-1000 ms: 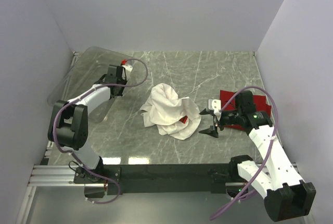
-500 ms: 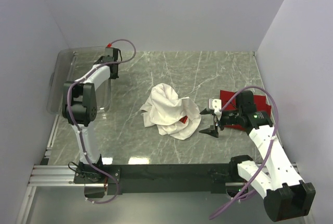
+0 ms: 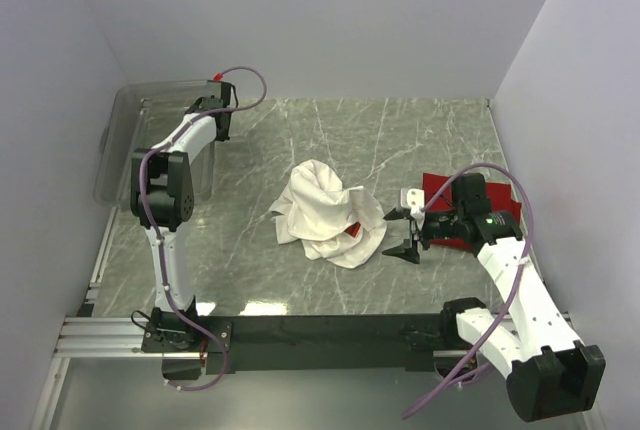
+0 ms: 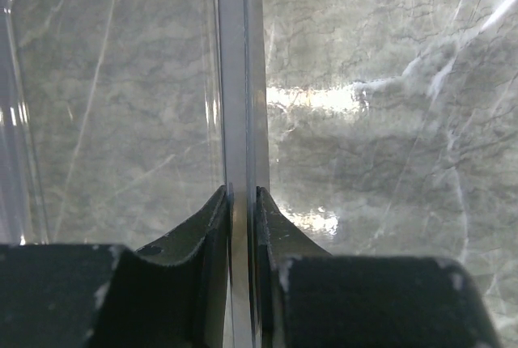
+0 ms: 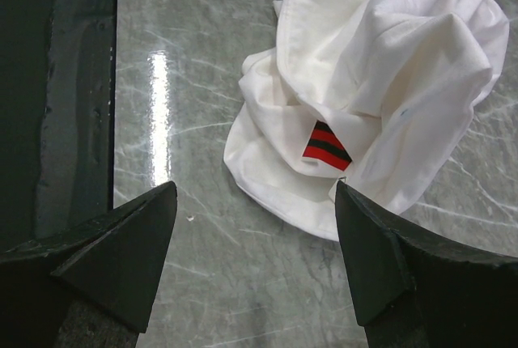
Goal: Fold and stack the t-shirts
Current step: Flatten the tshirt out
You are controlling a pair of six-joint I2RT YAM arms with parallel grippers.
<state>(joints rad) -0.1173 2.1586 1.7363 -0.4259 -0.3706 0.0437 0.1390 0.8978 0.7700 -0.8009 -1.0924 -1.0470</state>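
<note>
Because the white t-shirt lies crumpled at the middle of the table, only a striped sliver of its print is seen among the folds. The red t-shirt is laid near the right edge, largely hidden under the right arm. The right gripper is held just beside the white heap, jaws spread. The rim of the clear bin is pinched by the left gripper.

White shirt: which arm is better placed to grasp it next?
Right. The right pincer, open, sits just beside the white shirt; the left pincer is shut on the plastic bin, far away.
</note>
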